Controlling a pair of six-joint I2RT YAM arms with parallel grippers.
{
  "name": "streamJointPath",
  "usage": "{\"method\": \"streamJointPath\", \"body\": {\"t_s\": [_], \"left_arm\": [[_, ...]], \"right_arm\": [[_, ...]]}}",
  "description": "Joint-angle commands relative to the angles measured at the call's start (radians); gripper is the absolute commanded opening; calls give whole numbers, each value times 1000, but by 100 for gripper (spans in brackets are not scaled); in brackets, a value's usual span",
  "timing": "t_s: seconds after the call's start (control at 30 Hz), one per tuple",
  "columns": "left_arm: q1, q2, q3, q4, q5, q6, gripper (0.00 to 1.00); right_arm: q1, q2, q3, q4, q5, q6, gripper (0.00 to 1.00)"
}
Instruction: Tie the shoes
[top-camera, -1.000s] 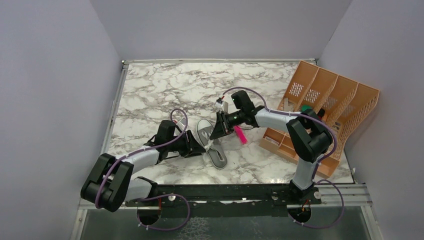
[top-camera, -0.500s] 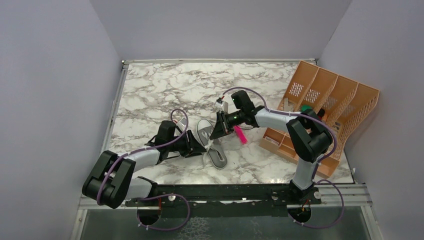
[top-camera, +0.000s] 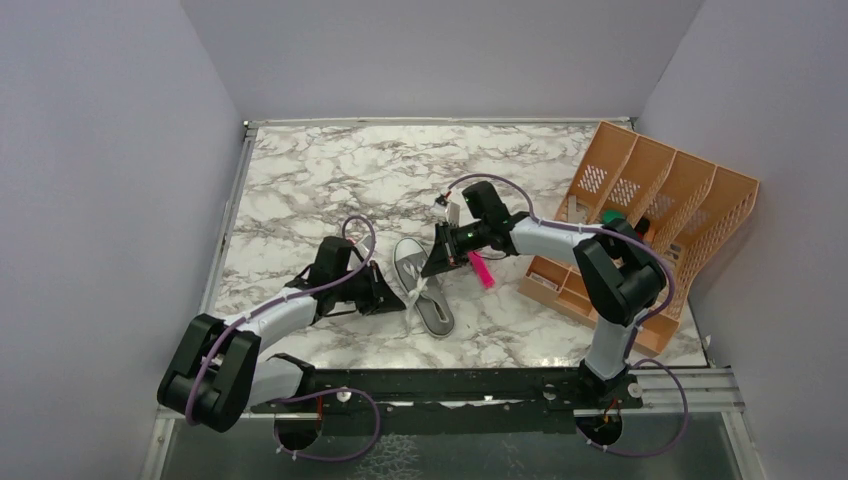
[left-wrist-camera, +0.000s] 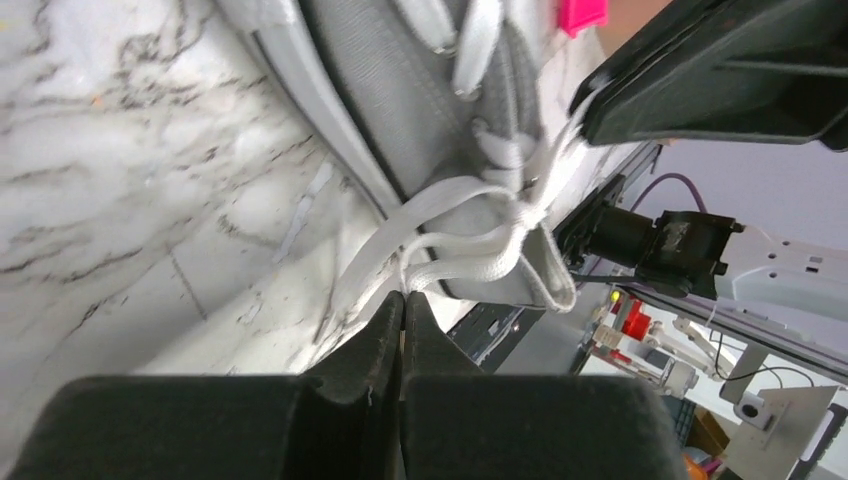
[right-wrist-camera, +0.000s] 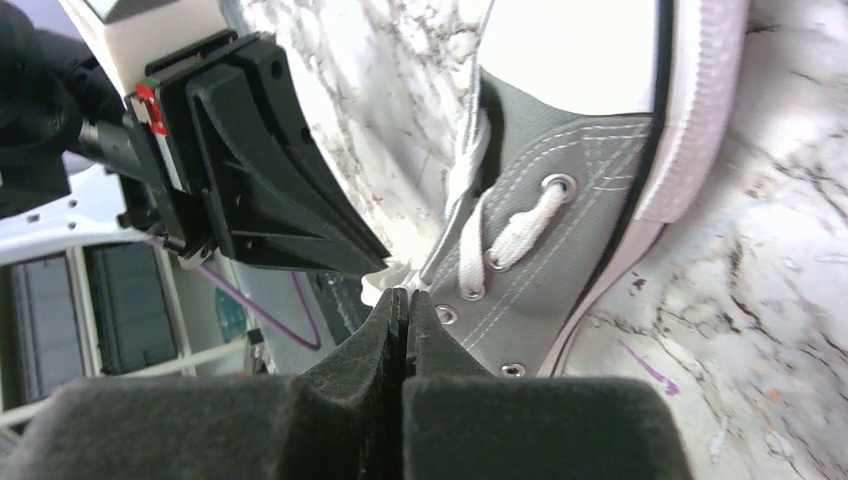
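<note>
**Overhead view, centre of frame.** The grey sneaker (top-camera: 428, 290) lies on the marble surface (top-camera: 320, 170) between the two arms. The left tool (top-camera: 397, 296) reaches in from the lower left with its fingers pressed flat together. In its wrist view, strands of the white laces (left-wrist-camera: 465, 235) converge at the tips, so it appears to pinch them. The right tool (top-camera: 441, 262) reaches in from the upper right, likewise closed, with a bit of white lace showing at its tips in its wrist view. The two tools sit near each other across the shoe.

**Risks.** Nothing pins the sneaker down, so an uneven pull would probably drag or roll it. A thin pinch could let a strand slip out and loosen the crossing. The close tools could also collide. The pink bar (top-camera: 481, 270), just beside the right tool, could be swept aside.

**Containers.** An orange rack (top-camera: 725, 215) with several compartments stands at the right edge. A green object (top-camera: 610, 218) and a dark object (top-camera: 643, 228) sit near its middle; which compartments they are in cannot be told.
</note>
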Motion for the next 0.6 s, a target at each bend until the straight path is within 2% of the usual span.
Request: {"method": "streamJointPath", "body": {"t_s": [0.0,0.23,0.57], "left_arm": [[4,22,32,-189,-35,23,0],[-5,112,83,-342,-127,42,0],[-13,152,73,-352,-206,61,0]], "right_arm": [[4,-66,-23,-30,140,22,0],[-4,-122,-80,-28,260,58,0],[-85,-180,-187,89,325,165,0]]}}
